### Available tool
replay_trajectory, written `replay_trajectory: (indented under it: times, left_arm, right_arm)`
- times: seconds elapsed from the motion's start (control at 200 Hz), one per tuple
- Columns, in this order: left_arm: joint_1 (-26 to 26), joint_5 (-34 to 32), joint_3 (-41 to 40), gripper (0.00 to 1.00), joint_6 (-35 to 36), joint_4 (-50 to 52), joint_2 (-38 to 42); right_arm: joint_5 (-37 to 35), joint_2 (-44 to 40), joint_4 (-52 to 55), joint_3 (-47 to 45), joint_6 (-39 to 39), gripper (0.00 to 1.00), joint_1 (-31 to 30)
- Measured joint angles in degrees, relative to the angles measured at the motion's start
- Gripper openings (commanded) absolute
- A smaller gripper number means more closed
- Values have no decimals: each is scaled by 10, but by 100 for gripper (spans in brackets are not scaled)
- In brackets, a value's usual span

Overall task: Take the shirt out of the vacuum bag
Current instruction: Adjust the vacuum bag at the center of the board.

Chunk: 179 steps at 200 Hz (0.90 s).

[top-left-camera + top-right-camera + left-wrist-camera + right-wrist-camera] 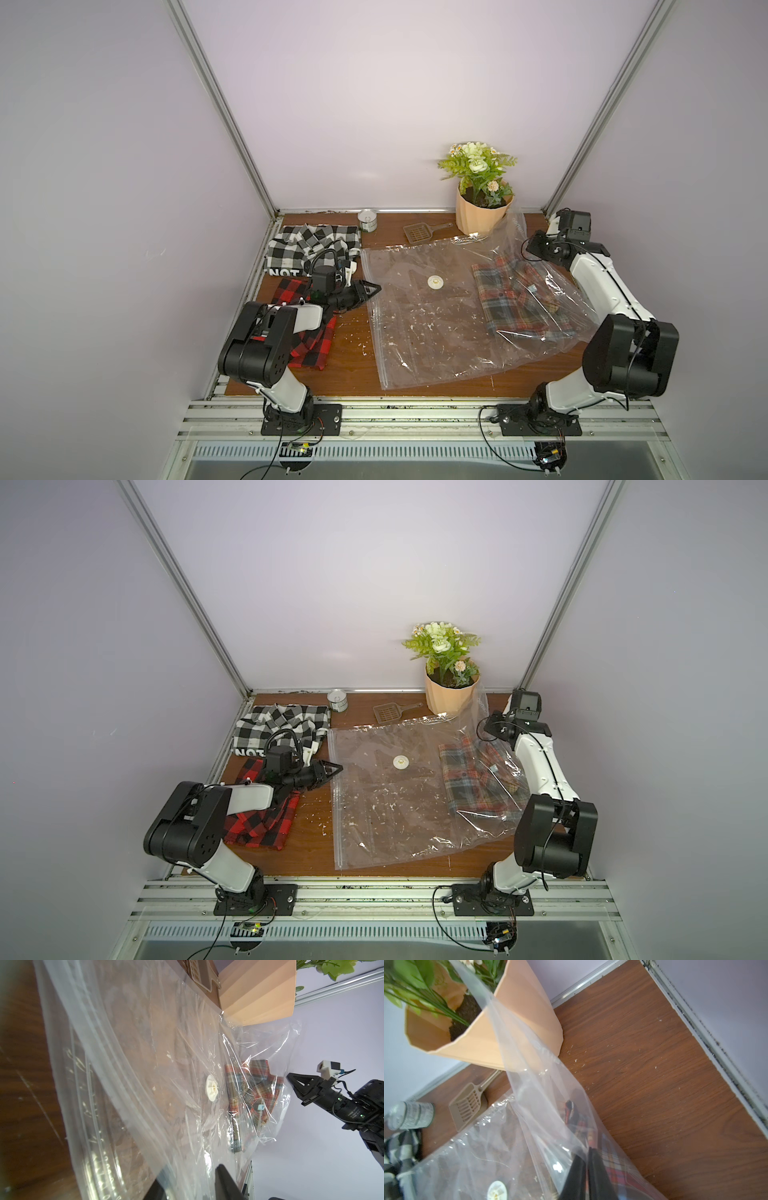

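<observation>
At the left edge of the counter (349, 374) lie a black-and-white checked shirt (303, 243) and a red-and-black checked cloth (313, 351). The left gripper (375, 287) hovers at the left edge of the vacuum bag (432, 332), fingers partly apart. The plaid shirt (515, 299) sits inside the bag's right end. The right gripper (531, 246), just beside the flower pot (478, 218), has its fingers pinched on the bag's raised film. A bare strip of counter runs along the front.

**Bag between grippers**

The vacuum bag (436, 332) lies on the table (349, 374), one edge at the left gripper (376, 288). Ahead of that gripper sits the valve (435, 282), then the shirt (507, 299) inside the bag, just below the right gripper (528, 246). A second shirt (309, 345) lies behind the left gripper, a third shirt (299, 245) to its rear left. Ahead of the right gripper stand the pot (478, 216), scoop (415, 235) and can (368, 220).
</observation>
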<state>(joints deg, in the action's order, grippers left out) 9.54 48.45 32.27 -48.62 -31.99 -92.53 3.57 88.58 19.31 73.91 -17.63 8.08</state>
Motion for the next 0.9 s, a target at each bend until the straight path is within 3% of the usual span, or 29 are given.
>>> replay_trajectory:
  times: [0.5, 0.896]
  left_arm:
    - [10, 1, 0, 40, -3, -4, -5]
    - [19, 6, -13, 45, -27, -60, -5]
  right_arm:
    - [2, -35, 20, 6, -2, 0, -4]
    - [-3, -80, 82, 111, -16, 0, -47]
